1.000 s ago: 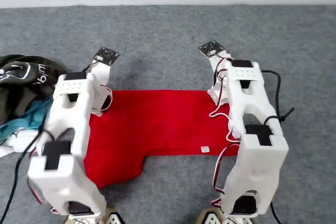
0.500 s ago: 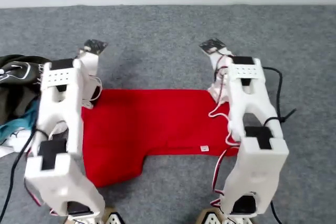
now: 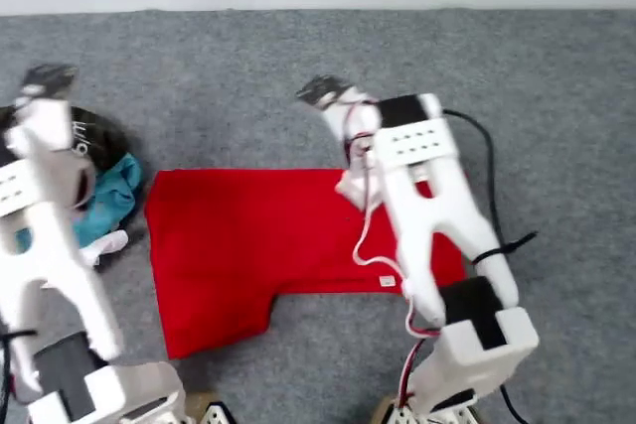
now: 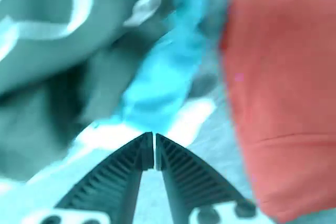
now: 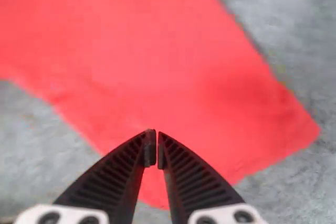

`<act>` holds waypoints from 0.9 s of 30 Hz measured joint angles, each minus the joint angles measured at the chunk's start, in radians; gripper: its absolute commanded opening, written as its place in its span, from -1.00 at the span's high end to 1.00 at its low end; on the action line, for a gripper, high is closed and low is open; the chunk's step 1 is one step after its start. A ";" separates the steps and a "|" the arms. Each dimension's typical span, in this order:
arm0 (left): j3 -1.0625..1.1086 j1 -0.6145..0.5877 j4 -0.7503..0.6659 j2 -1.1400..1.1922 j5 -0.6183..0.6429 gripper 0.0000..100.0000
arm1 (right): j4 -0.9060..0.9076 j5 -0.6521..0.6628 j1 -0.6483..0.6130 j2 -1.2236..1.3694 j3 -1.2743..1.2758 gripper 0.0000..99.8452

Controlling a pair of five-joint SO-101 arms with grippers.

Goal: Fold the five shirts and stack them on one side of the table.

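A red shirt [image 3: 258, 240], partly folded, lies flat in the middle of the grey table, with one flap hanging toward the front left. My right gripper [image 5: 153, 142] is shut and empty, hovering over the red shirt [image 5: 157, 51] near one edge of it; the right arm [image 3: 417, 146] stretches across the shirt's right part. My left gripper [image 4: 154, 140] is shut with nothing in it, above a teal shirt [image 4: 163, 77] and a white one [image 4: 105, 135]. The red shirt's edge [image 4: 283, 93] lies beside them.
A loose pile of shirts sits at the table's left edge: a dark one with white print [image 3: 94, 136], the teal one [image 3: 111, 196] and a white bit [image 3: 104, 243]. The left arm [image 3: 45, 196] stands over this pile. Bare grey table [image 3: 556, 96] lies at the back and right.
The left arm swung left, off the red shirt and over the pile. The right arm swung left across the red shirt. The shirt's left edge is now uncovered.
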 measured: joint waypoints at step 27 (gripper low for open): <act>0.000 -0.499 0.003 0.000 -0.275 0.97 | -0.284 -0.193 -0.867 0.120 0.187 0.50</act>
